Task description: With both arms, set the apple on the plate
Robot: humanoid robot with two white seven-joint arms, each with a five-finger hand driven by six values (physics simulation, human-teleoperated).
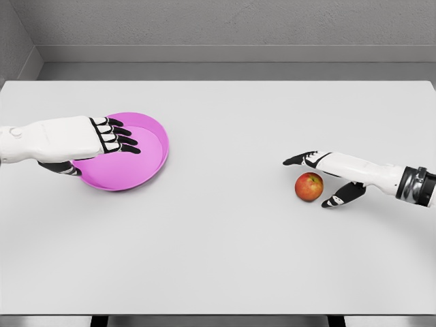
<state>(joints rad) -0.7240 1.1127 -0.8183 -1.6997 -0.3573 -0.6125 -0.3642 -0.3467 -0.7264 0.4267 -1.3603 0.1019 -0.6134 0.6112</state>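
Note:
A red-and-yellow apple [308,187] rests on the white table, right of centre. My right hand [315,180] reaches in from the right with fingers spread around the apple: the long fingers [300,160] pass behind it and the thumb [338,199] lies just right of it in front, without closing on it. A magenta plate [153,160] sits at the left of the table. My left hand [102,146] hovers open over the plate's left side, fingers [119,136] above its inner surface and the thumb at the rim.
The white table [225,252] spans the whole view, with its front edge near the bottom and a grey wall behind it. Between plate and apple lies about 190 pixels of bare tabletop.

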